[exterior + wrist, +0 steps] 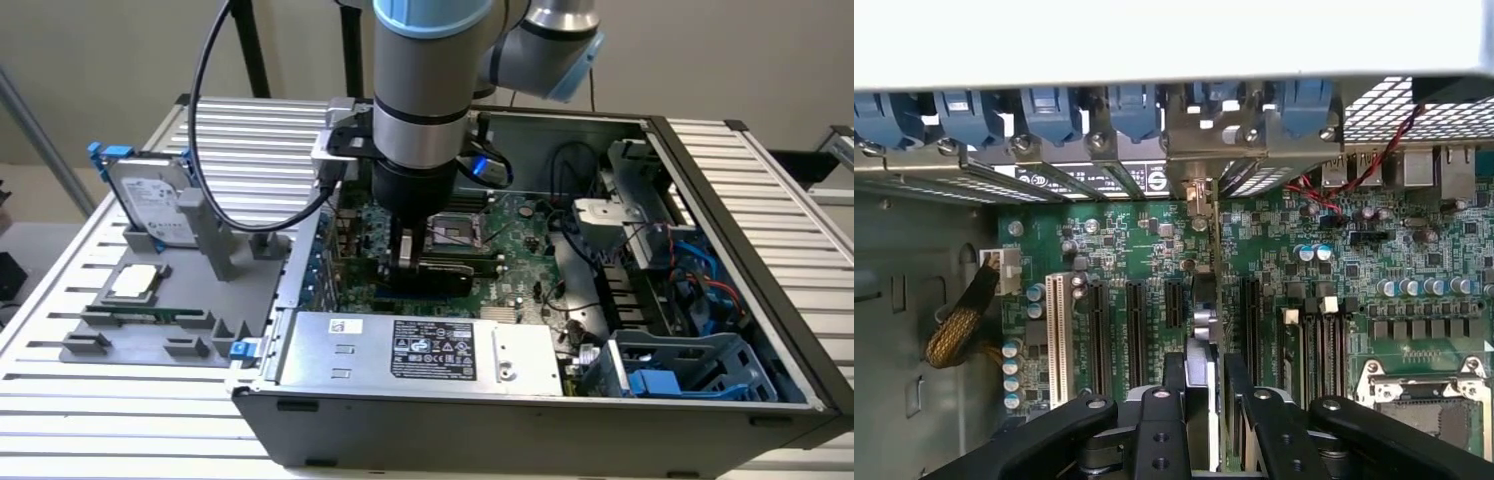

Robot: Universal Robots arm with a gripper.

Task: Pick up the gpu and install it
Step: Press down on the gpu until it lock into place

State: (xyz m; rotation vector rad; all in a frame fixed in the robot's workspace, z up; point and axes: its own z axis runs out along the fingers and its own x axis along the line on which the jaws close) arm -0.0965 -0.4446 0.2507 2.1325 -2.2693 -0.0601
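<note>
One gripper (1199,400) is clamping the gpu (1201,330) edge-on, lining it up over a motherboard (1414,260) slot so it's seating straight.

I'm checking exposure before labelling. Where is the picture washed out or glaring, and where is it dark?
Wrist view: a blown-out white band runs along the case edge; the motherboard is evenly lit. Exterior view: the arm shows soft highlights, and the case front sits in shade.
</note>
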